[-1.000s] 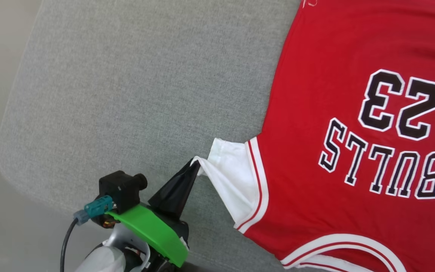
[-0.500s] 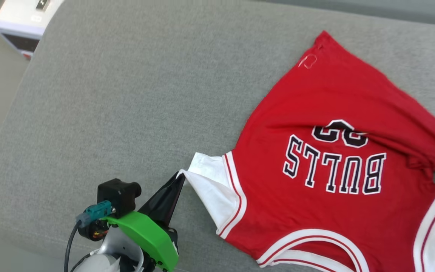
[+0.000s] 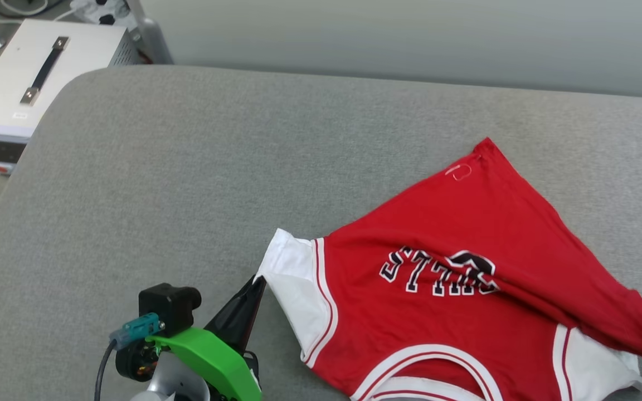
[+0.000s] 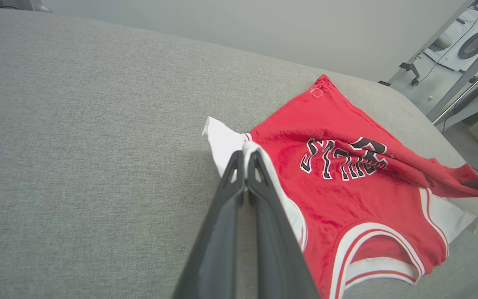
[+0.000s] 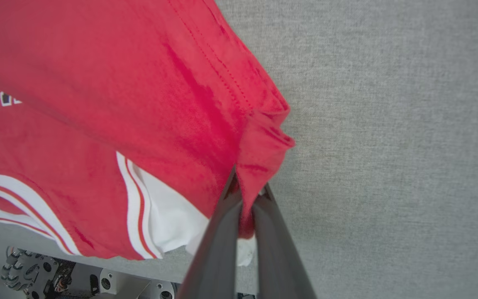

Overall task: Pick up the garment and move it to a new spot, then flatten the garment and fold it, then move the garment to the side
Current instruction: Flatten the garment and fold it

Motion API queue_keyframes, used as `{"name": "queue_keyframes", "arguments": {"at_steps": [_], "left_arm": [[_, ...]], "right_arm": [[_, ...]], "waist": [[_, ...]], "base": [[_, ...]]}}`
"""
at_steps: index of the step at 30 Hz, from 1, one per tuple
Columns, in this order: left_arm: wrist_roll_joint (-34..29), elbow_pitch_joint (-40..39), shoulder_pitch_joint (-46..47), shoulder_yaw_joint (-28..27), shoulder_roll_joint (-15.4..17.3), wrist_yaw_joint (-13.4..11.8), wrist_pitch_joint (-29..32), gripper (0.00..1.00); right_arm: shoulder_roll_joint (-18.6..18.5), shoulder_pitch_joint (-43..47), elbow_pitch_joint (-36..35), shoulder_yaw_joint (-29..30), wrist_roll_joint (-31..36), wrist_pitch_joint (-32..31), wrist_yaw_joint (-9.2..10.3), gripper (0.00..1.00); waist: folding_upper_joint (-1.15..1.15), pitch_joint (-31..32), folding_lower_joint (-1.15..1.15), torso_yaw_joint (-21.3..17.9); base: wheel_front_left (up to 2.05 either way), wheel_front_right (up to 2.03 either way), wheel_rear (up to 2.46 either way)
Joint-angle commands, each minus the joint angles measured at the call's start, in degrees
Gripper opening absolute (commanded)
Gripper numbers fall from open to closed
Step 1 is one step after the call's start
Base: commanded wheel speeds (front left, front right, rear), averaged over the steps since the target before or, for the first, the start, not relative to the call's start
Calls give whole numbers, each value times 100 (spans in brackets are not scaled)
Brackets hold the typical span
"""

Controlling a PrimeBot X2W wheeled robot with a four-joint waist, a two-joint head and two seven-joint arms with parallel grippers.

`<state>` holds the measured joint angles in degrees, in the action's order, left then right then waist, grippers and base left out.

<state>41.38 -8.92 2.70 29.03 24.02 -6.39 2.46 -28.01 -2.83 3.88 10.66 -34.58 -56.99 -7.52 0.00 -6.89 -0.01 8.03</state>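
**Shirt (image 3: 455, 328) pinched at both sides on the cushion (image 3: 187, 184)**

I see the red shirt lying on the grey cushion, toward its right half, its far part folded over so the chest lettering is creased. My left gripper (image 4: 245, 157) is closed tight on the white sleeve edge. My right gripper (image 5: 247, 195) is clamped on a bunched red corner. A white box (image 3: 25, 83) stands past the cushion's far left corner.
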Motion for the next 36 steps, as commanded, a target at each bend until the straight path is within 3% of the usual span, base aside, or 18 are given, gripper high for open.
{"name": "queue_keyframes", "arguments": {"at_steps": [1, 9, 15, 16, 17, 26, 36], "left_arm": [[18, 30, -51, -19, -45, -30, -56, 0], [55, 186, -27, 66, -198, 14, -161, 0], [34, 214, 67, 119, -191, 64, -136, 0], [33, 206, 79, 119, -195, 62, -138, 0], [29, 196, 94, 118, -198, 60, -142, 0], [-33, -7, 200, 176, -255, 81, -222, 0], [-183, -293, 522, 306, -329, 140, -208, 0]], "right_arm": [[85, 177, -93, 102, -35, 79, 3, 0], [530, 938, -318, 454, -84, 360, 3, 0], [597, 955, -189, 512, -64, 494, 3, 0], [574, 953, -184, 508, -66, 493, 3, 39], [539, 948, -197, 502, -85, 486, 3, 100], [18, 528, -876, 436, -393, 212, 3, 100], [-377, -1044, -1404, -103, -418, -644, 3, 100]], "waist": [[0, 216, 1, -202], [0, 233, 1, -203], [0, 210, 1, -158], [0, 206, 1, -144], [0, 195, 1, -123], [0, 12, 1, 89], [0, -716, 1, 490]], "base": [[0, 0, 0], [0, 0, 0], [0, 0, 0], [0, 0, 0], [0, 0, 0], [0, 0, 0], [0, 0, 0]]}}
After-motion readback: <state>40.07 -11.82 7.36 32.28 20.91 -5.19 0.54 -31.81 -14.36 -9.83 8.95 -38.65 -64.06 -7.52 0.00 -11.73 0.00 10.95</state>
